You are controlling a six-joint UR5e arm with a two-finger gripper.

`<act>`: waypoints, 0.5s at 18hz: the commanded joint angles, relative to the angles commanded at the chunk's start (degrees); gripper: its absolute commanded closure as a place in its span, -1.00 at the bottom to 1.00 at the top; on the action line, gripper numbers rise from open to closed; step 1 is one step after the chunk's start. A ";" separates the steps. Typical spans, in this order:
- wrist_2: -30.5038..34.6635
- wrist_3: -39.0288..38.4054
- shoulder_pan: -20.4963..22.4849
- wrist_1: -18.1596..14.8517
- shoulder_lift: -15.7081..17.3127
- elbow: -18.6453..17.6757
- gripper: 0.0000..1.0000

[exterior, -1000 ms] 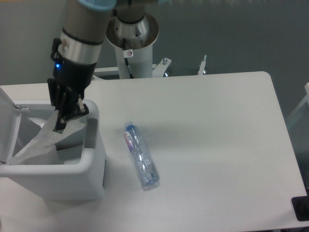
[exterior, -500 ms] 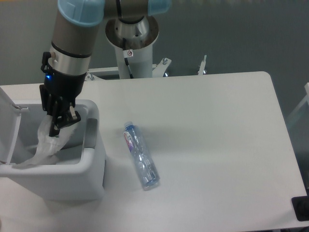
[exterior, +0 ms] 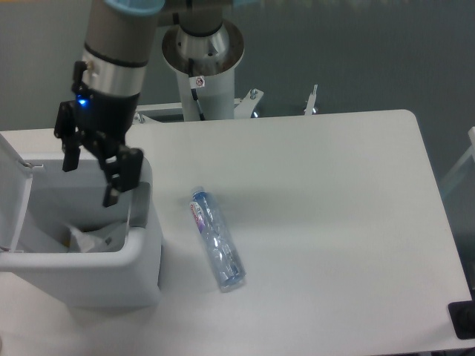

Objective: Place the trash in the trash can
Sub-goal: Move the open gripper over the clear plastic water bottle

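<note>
One of two trash items is down: the crumpled wrapper (exterior: 89, 239), held over the trash can (exterior: 141, 256) half a second ago, now lies inside it, and the end effector (exterior: 90, 178) hangs above with fingers spread and empty. Half the job likely remains, as the bottle (exterior: 217, 239) lies on the surface (exterior: 334, 208) just beside the can.

Trash can (exterior: 141, 245) rim hides most of wrapper (exterior: 89, 239).

Arm angled downward, gripper (exterior: 89, 182) empty — jaws spread wide
</note>
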 joint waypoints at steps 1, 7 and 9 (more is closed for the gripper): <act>0.00 -3.87 2.11 -0.09 -0.09 -0.17 -1.00; 1.57 -13.13 8.81 0.70 -3.50 -5.36 -1.00; 5.95 -14.27 9.95 0.53 -6.93 -5.45 -1.00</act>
